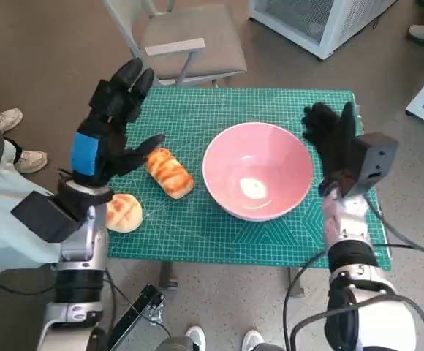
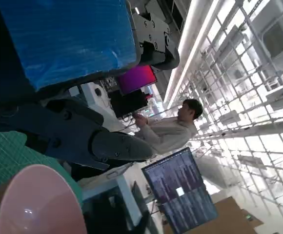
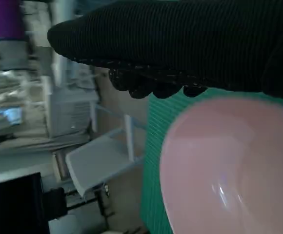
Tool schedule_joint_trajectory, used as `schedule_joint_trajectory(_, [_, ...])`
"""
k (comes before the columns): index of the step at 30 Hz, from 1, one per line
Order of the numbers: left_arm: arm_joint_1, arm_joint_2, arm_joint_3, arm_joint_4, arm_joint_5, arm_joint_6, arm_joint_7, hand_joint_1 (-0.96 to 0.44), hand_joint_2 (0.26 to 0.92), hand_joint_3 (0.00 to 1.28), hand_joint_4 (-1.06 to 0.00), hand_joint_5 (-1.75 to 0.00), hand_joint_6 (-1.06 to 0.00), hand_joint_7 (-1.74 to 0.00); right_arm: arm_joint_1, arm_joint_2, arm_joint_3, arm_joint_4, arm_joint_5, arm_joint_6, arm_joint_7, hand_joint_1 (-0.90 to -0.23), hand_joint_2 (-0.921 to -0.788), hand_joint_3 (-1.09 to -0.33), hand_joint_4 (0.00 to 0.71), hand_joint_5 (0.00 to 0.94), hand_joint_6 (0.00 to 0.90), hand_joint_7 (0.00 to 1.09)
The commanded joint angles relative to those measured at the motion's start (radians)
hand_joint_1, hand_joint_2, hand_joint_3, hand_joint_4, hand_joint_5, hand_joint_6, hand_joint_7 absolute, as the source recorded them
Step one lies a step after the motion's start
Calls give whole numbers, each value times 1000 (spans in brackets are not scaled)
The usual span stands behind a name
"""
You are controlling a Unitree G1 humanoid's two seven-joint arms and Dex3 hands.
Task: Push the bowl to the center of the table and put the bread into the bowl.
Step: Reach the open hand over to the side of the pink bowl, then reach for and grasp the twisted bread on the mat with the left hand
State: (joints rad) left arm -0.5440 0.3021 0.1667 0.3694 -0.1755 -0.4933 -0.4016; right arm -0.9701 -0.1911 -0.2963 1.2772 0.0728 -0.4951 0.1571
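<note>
A pink bowl [image 1: 257, 170] stands empty a little right of the middle of the green mat [image 1: 226, 110]; it also shows in the left wrist view [image 2: 34, 204] and the right wrist view [image 3: 234, 165]. Just left of it lies a long glazed bread loaf [image 1: 169, 172]. A round bun [image 1: 123, 213] sits near the mat's front left corner. My left hand [image 1: 113, 121] hovers open above the mat's left side, its thumb near the loaf, holding nothing. My right hand [image 1: 332, 139], gloved and open, stands right beside the bowl's right rim; contact cannot be told.
A grey chair [image 1: 186, 40] stands behind the table. White cabinets [image 1: 322, 18] are at the back right. A person's trouser leg and shoes [image 1: 11, 139] are close to the table's left side, and feet [image 1: 223, 340] show at the front edge.
</note>
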Motion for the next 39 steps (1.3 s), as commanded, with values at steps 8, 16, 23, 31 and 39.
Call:
schedule_joint_trajectory(8, [-91,246,-72,54,240,40,-44,-419,921,128,-316,-3,-217,-322,23,-11,14,-160,83,-318,262,-640,-921,-778,248,9,160,331])
schedule_joint_trajectory(16, [-190,322,-161,108,338,101,-105,-326,888,19,-273,0,-230,-261,71,5,34,-318,211,-412,472,-664,-921,-754,275,7,93,485])
schedule_joint_trajectory(23, [-280,349,-238,195,392,123,-174,-246,850,1,-230,0,-244,-194,125,-8,67,-438,231,-429,524,-690,-921,-725,290,8,62,560])
schedule_joint_trajectory(31, [-344,354,-331,277,487,130,-213,-181,812,0,-181,0,-249,-120,187,-33,99,-560,201,-399,483,-710,-921,-718,290,4,28,619])
schedule_joint_trajectory(39, [-410,336,-434,389,604,147,-209,-119,801,0,-146,0,-248,-82,213,-37,114,-618,215,-362,468,-707,-921,-714,277,0,9,646])
